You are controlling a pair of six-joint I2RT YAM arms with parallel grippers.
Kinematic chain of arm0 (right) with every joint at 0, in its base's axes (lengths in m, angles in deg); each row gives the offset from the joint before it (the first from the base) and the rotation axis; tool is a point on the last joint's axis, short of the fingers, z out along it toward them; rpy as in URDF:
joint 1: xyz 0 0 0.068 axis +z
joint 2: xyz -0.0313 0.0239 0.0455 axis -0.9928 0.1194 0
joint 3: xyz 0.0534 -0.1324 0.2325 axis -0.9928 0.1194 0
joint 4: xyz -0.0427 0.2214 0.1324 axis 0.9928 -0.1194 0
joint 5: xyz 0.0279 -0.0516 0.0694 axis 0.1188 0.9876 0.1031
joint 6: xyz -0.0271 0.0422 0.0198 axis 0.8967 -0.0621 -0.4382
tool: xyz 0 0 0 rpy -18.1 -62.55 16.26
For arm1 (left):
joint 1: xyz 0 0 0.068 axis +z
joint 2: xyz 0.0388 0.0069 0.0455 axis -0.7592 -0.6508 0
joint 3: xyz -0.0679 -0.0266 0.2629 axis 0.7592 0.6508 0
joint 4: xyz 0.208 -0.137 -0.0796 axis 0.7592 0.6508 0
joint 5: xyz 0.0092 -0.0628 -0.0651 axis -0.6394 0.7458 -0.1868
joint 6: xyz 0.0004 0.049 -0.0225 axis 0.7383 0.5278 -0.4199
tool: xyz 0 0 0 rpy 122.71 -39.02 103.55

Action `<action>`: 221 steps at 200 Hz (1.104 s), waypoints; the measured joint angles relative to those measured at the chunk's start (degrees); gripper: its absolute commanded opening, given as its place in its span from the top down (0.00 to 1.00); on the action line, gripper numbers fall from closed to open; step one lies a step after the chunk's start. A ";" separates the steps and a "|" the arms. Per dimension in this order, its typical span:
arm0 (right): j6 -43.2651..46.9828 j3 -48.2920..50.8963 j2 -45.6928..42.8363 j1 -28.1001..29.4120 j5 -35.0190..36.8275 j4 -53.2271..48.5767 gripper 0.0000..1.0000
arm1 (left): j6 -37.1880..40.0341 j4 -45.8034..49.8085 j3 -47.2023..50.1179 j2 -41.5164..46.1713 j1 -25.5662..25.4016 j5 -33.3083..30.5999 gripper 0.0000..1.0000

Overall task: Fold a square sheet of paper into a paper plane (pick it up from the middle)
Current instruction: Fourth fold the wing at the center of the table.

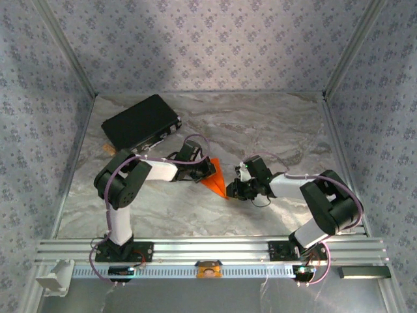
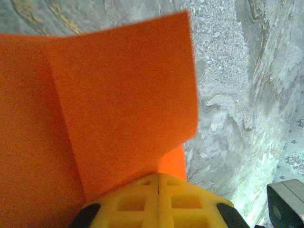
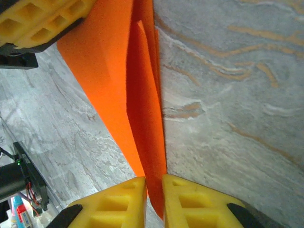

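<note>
The paper plane is a narrow, pointed dart of bright orange paper, held between the two arms just above the marbled table. My left gripper is shut on its wide end, and the yellow fingertips meet with the paper fanning out beyond them. My right gripper is at the pointed end. Its jaws stand a narrow gap apart, with the folded tip running down between them and table showing beside it. The left gripper's yellow fingers show at the top left of the right wrist view.
A black case lies at the back left of the table. Patterned walls close in the back and both sides. The aluminium rail with both arm bases runs along the near edge.
</note>
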 measured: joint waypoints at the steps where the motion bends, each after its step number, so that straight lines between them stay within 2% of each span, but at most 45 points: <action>1: 0.00 0.04 0.00 -0.02 0.02 0.00 0.83 | 0.00 0.00 0.00 0.00 0.00 0.00 1.00; 40: 0.13 0.09 0.02 0.26 0.76 -0.31 0.91 | 0.00 -0.24 0.15 0.00 0.00 0.02 1.00; 68: 0.07 0.09 0.02 0.48 1.07 -0.42 0.86 | -0.02 -0.35 0.17 0.00 0.00 0.02 1.00; 107: 0.09 0.44 -1.42 0.70 1.36 -2.10 0.85 | -0.02 -0.66 0.31 0.00 0.00 0.04 1.00; 159: 0.04 0.52 -1.64 1.09 1.57 -2.71 0.90 | -0.02 -0.68 0.33 0.00 0.00 0.04 1.00; 221: -0.52 1.16 -4.22 1.66 2.21 -4.81 0.81 | 0.00 -1.07 0.52 0.00 0.04 0.24 1.00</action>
